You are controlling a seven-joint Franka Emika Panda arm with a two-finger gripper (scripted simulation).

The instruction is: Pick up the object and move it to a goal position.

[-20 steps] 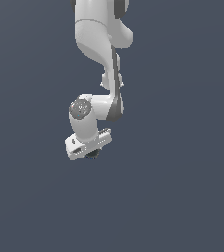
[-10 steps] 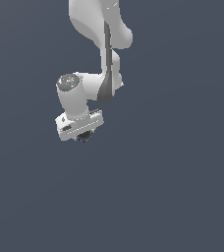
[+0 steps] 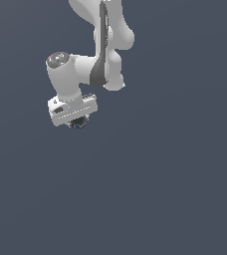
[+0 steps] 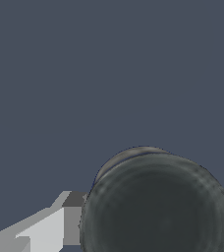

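Note:
The object is a small round can with a dark end that peeks out just under the white gripper (image 3: 76, 122) in the exterior view. The gripper is shut on it and holds it in mid-air, high on the exterior view's left. In the wrist view the can (image 4: 158, 206) looks large and dark and fills the space between the fingers, of which one grey-white finger (image 4: 50, 226) shows beside it. The other finger is mostly hidden behind the can.
The white arm (image 3: 103, 45) comes down from the upper edge of the exterior view to the gripper. Only a plain dark blue-grey background surrounds it. No goal marker shows.
The gripper has moved up and toward the exterior view's left with the can still held in it. The wrist has tilted further over.

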